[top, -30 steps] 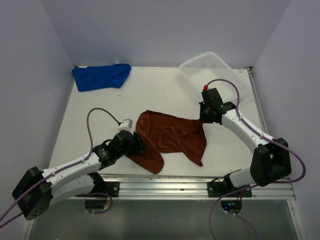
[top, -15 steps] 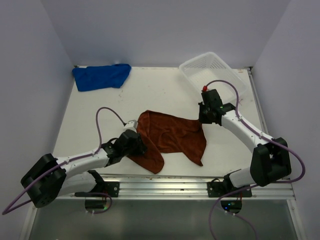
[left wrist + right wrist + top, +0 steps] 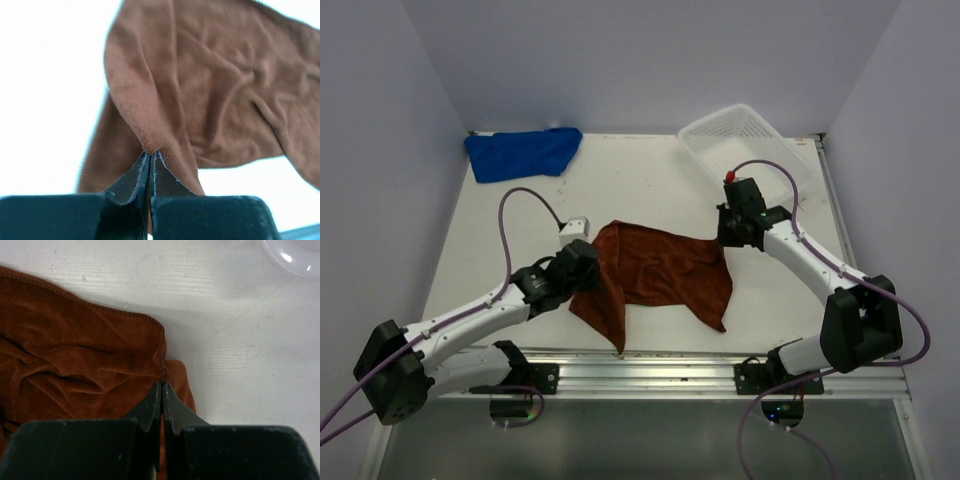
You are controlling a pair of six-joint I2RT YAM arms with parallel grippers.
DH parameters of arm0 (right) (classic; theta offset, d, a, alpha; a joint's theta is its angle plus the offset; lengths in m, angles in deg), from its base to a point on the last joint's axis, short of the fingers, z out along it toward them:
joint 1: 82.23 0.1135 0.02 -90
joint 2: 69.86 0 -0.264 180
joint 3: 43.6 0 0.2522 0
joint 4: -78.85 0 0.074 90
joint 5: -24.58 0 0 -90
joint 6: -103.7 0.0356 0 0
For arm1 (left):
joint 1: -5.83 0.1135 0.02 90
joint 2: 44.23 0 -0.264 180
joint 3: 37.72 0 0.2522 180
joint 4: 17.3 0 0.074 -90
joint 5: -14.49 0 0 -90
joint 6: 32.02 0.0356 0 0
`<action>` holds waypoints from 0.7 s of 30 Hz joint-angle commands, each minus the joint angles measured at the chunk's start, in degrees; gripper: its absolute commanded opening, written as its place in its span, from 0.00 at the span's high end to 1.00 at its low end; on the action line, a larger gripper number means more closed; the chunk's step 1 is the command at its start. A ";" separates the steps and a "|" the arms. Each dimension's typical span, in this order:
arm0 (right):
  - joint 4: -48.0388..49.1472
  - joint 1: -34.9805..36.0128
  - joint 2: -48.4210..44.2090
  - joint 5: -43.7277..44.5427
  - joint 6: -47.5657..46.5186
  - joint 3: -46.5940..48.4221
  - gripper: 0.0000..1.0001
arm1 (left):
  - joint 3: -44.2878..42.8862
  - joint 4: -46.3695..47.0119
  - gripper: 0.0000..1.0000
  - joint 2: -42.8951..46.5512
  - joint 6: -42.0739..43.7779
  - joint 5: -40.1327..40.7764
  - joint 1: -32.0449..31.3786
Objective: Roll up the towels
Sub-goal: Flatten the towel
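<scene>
So, both pairs of jaws are clamped on the brown towel mid-frame: the left jaws hold its raised left edge, the right jaws its upper-right corner. The blue towel lies upper left at the surface's back edge, with open room between.

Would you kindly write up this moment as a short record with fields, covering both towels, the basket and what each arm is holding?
rust-brown cloth towel: spread and wrinkled, mid-table, unrolled
bright blue cloth towel: crumpled at the far left corner, untouched
white plastic mesh basket: far right corner, tilted, apart from both towels
left arm: jaws shut on a pinched-up fold at the rust-brown towel's left side
right arm: jaws shut on that towel's far right corner
white table: bare between the towels
rolling: not yet done
</scene>
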 commanded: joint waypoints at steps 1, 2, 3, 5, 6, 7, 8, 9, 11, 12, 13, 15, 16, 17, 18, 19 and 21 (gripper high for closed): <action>1.69 -0.34 -0.96 -1.18 -0.71 0.15 1.00 | -10.24 -12.18 1.00 0.13 5.25 12.38 -0.25; 1.78 -0.26 -0.96 -1.53 -0.63 0.15 1.00 | -12.20 -15.86 1.00 -0.83 7.09 15.53 -0.43; 1.86 -0.25 -0.96 -1.54 -0.63 0.06 1.00 | -14.04 -17.55 1.00 -3.02 7.80 17.13 -0.86; 1.95 -0.34 -1.05 -1.80 -0.63 0.06 1.00 | -18.35 -20.37 1.00 -6.01 9.65 20.64 -3.22; 2.04 -0.26 -1.22 -2.06 -0.63 -0.03 1.00 | -20.28 -21.16 1.00 -9.51 9.74 21.53 -4.29; 2.13 -0.34 -1.14 -2.15 -0.63 -0.03 1.00 | -21.00 -21.43 1.00 -11.46 10.00 22.06 -5.60; 1.95 -0.34 -1.22 -2.24 -0.63 -0.12 1.00 | -21.70 -21.78 1.00 -16.00 9.48 23.29 -9.01; 1.95 -0.34 -1.40 -2.33 -0.54 -0.12 1.00 | -23.36 -22.39 1.00 -18.57 8.87 23.73 -10.78; 1.95 -0.34 -1.66 -2.33 -0.54 -0.29 1.00 | -25.30 -25.20 1.00 -24.11 5.63 24.52 -15.95; 1.95 -0.60 -1.75 -2.76 -0.54 -0.47 1.00 | -27.05 -25.99 1.00 -29.35 4.66 24.79 -17.38; 1.95 -0.87 -1.93 -3.20 -0.62 -0.56 1.00 | -27.85 -27.65 1.00 -31.67 3.60 25.05 -19.05; 2.21 -1.22 -2.02 -4.34 -0.19 -0.91 1.00 | -29.70 -28.81 0.86 -36.78 0.61 24.97 -23.44; 2.30 -1.83 -2.02 -4.78 0.08 -1.17 1.00 | -29.79 -28.38 0.78 -37.49 -0.44 24.53 -25.89; 2.39 -2.18 -1.93 -5.14 0.25 -1.17 1.00 | -29.79 -28.03 0.73 -37.84 -0.89 23.31 -26.79; 2.57 -2.45 -2.02 -6.10 0.34 -1.26 1.00 | -28.84 -26.72 0.68 -36.89 -0.80 21.99 -27.32; 3.00 -2.97 -1.76 -6.19 0.60 -1.43 1.00 | -27.87 -21.48 0.61 -35.75 1.11 20.50 -28.11; 3.10 -3.15 -1.58 -6.20 0.69 -1.26 1.00 | -24.02 -14.87 0.48 -29.95 3.06 15.75 -28.73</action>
